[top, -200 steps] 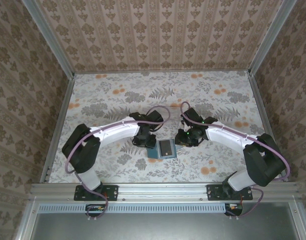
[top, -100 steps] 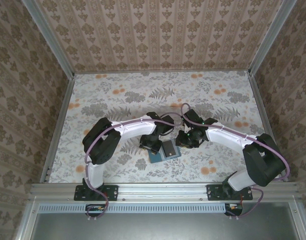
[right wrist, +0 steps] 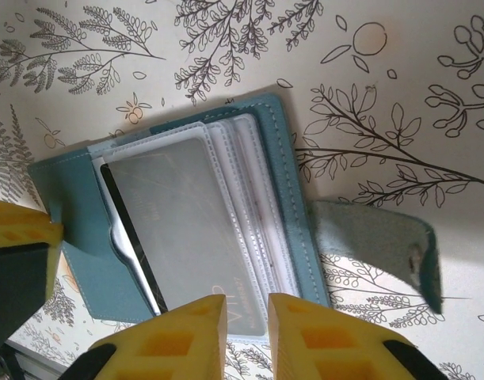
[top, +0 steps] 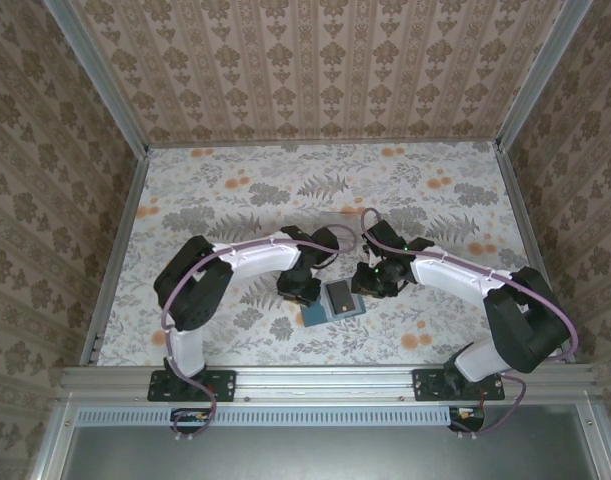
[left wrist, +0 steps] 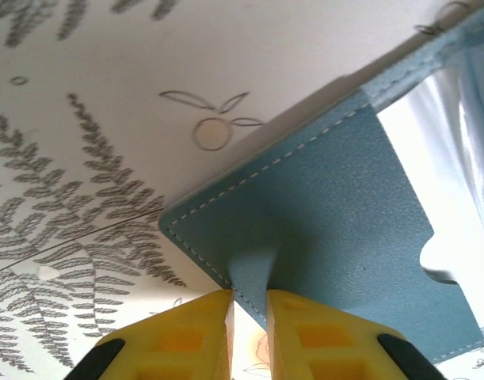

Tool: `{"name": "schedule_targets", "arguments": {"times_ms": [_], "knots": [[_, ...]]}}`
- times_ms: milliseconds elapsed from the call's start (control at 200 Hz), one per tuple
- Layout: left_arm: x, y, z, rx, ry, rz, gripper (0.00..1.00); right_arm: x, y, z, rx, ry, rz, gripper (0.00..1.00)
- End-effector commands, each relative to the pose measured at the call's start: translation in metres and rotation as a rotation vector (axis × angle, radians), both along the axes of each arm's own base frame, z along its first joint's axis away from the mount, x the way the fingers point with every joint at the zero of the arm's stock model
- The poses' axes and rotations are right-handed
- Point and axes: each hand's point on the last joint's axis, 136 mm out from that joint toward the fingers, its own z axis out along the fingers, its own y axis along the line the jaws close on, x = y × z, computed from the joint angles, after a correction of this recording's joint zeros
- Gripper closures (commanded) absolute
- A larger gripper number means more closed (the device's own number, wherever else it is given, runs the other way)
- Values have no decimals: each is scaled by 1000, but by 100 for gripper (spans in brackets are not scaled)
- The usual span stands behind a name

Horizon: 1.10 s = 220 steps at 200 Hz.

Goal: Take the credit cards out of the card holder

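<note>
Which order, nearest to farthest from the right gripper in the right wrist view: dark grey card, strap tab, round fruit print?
1. The dark grey card, in the card holder, just ahead of the right gripper.
2. The strap tab, off to the right.
3. The round fruit print, far up at the top right.

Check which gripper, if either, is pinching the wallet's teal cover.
Neither yet: the left gripper's fingers are still apart over the cover edge of the wallet. The right gripper sits at the end of the grey card; whether it grips is unclear.
</note>
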Motion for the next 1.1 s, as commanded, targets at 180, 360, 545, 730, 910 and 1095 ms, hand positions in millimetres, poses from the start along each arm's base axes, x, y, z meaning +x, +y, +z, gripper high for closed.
{"name": "schedule_targets", "arguments": {"times_ms": [180,360,545,730,910,1095], "knots": [[20,-17,16,-314,-31,188,80,-3,-20,-30,-134,24,20,73],[29,-28,18,-448,-21,263,79,-9,-20,-42,-129,52,12,74],[30,-43,17,-521,4,287,74,-12,-14,-42,-82,55,-2,75],[30,-53,22,-575,1,302,68,-10,-10,-40,-64,52,2,75],[30,-56,31,-625,-20,332,64,-8,-11,-37,-73,46,2,75],[26,-45,32,-553,-53,326,69,-7,-12,-36,-84,46,8,76]]}}
